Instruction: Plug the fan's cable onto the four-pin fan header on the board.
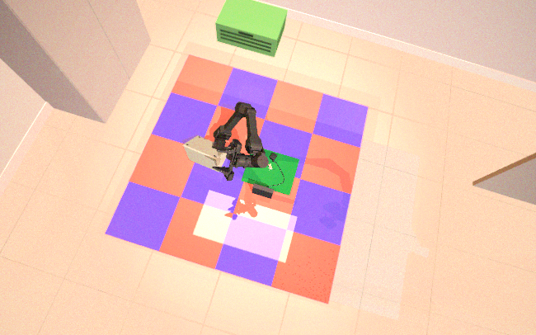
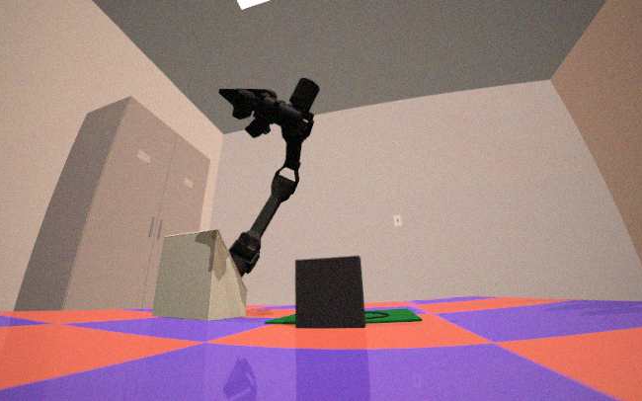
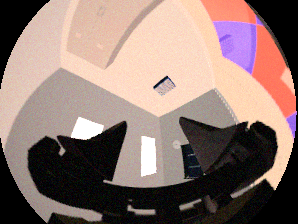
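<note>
Top view puts our black claw [image 1: 222, 173] [image 2: 225, 94] [image 3: 153, 121] high and off to one side of the green board [image 1: 289, 174] [image 2: 403, 315], its fingers spread wide with nothing between them. We see a thin dark cable [image 1: 284, 176] [image 2: 387, 313] curving over the board, beside a small dark block [image 1: 273, 157] that we take for the fan plug or the fan. As we judge it, grasping, seating and pressing all remain, though the hand is already away. We can't make out the four-pin header or the cable's ends, and our wrist view misses the board entirely.
</note>
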Motion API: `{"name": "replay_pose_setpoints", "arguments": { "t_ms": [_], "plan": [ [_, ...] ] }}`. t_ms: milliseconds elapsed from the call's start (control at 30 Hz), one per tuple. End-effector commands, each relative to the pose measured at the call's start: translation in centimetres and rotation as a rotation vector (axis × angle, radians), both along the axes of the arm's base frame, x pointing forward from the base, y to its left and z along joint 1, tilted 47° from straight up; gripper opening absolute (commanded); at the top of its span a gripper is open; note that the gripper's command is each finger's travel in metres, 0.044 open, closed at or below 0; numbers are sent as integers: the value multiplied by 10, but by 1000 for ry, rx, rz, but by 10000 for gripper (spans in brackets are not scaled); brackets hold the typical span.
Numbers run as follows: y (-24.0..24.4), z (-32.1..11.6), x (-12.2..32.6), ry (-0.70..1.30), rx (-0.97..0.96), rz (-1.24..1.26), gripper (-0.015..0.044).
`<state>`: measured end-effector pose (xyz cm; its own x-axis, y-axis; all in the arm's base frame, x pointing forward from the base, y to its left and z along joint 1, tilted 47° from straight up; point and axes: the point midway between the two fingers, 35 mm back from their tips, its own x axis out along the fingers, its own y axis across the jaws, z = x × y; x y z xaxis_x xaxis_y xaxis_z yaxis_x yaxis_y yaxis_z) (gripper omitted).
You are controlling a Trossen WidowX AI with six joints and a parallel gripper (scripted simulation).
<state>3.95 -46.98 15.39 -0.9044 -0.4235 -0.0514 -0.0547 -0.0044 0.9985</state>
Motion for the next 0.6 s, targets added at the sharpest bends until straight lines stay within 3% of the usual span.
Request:
{"name": "replay_pose_setpoints", "arguments": {
  "t_ms": [0,100,200,400,567],
  "plan": [
    [0,0,0,0,0,0,426],
    [0,0,0,0,0,0,440],
    [0,-13,15,-43,99,77,361],
    [19,-66,81,-191,504,400,210],
    [59,-104,138,-291,836,681,210]
  ]
}}
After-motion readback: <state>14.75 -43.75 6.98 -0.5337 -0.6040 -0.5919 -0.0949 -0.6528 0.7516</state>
